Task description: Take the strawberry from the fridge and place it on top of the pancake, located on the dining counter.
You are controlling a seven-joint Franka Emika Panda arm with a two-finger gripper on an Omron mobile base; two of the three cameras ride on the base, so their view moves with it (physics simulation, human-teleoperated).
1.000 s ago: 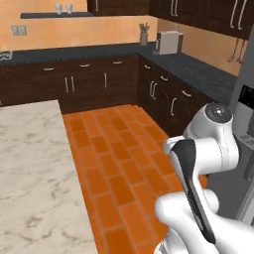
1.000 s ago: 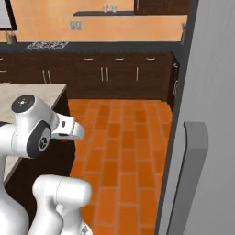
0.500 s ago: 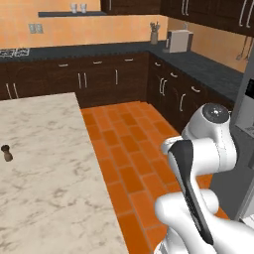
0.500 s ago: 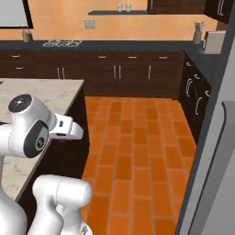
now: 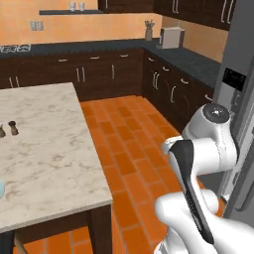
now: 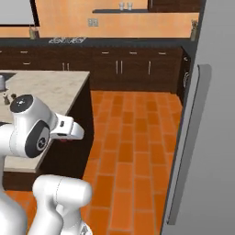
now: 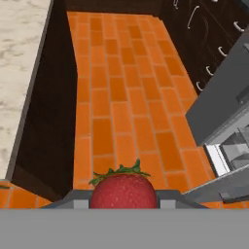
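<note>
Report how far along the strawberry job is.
Done: the strawberry is out of the fridge and sits between the gripper's closed fingers in the hand view. In hand: it hangs over the orange brick floor, beside the dining counter. Left: bring it over the counter top and set it on the pancake; a pale blue rim at the counter's near left may be its plate.

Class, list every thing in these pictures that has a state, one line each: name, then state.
strawberry: held between the end effector's fingertips, above the brick floor.
end effector: shut on the strawberry.
fridge: door open, swung out over the floor.
dining counter: bears two small dark shakers; strawberry not yet over it.
cabinet doors and drawers: all shut.
</note>
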